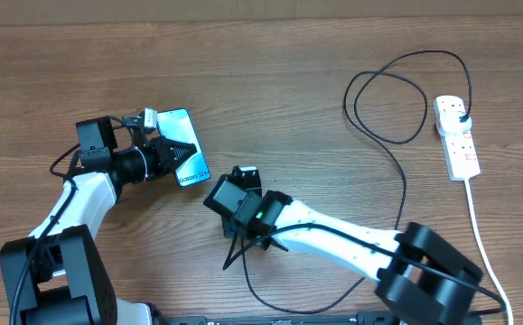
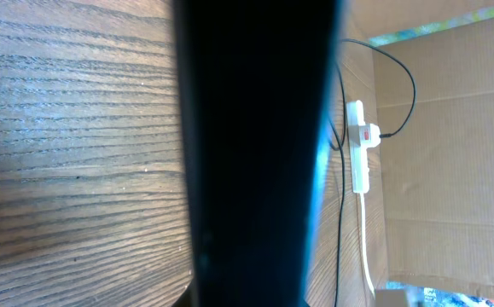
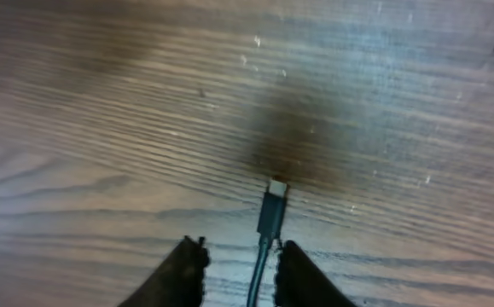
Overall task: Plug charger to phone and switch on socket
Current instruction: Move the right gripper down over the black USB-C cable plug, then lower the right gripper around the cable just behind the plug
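Left jaws clench the phone (image 1: 191, 167) steady for plugging; at its four o'clock, right jaws straddle the charger (image 3: 270, 213), grip unclear.

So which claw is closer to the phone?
Left. The left claw grips the phone at its edge; the right claw hovers apart from it, around the charger tip.

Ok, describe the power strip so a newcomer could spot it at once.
Look to the right edge of the brown wooden table in the overhead view. There lies a small white rectangular power strip, a thin black cable plugged into its top end. Its red markings and thick white cord set it apart.
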### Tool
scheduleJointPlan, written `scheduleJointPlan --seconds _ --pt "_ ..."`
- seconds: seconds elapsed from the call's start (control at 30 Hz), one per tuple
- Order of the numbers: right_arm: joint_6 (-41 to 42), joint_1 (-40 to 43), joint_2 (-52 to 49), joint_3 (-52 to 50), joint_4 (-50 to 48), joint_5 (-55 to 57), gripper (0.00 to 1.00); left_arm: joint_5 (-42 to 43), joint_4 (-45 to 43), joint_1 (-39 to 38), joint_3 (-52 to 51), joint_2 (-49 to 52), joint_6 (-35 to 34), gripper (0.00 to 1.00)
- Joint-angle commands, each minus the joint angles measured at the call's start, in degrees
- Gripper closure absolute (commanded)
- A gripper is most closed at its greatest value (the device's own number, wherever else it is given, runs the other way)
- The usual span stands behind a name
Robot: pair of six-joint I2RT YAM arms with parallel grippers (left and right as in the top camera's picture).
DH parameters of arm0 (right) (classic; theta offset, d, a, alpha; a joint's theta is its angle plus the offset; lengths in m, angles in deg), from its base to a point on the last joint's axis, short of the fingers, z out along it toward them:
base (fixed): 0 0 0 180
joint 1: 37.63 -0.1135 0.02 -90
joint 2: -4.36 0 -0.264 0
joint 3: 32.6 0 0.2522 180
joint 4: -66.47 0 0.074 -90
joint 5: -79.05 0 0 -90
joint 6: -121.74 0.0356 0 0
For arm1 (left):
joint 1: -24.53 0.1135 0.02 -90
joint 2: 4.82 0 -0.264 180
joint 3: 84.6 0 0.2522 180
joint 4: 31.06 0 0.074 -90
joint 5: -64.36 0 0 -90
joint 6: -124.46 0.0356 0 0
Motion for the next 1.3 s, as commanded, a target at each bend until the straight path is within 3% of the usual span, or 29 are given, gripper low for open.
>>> scheduleJointPlan --seconds 0.0,0.63,1.03,1.27 --pt "1.4 -0.6 -2.0 0.1 -0.2 2.5 0.67 2.1 -0.3 0.2 0.0 -1.3 -0.6 0.96" --pt "3.0 -3.0 -7.2 0.0 -0.2 3.2 0.67 2.3 0.4 0.1 0.0 -1.3 -0.6 0.96" --pt "3.4 -3.0 -7.3 0.0 0.1 3.4 0.63 2.1 0.4 0.2 0.0 -1.3 -0.1 0.96" --pt "4.3 -2.6 -7.3 0.0 0.0 4.5 0.55 2.1 0.4 0.1 0.0 -1.3 -0.1 0.96"
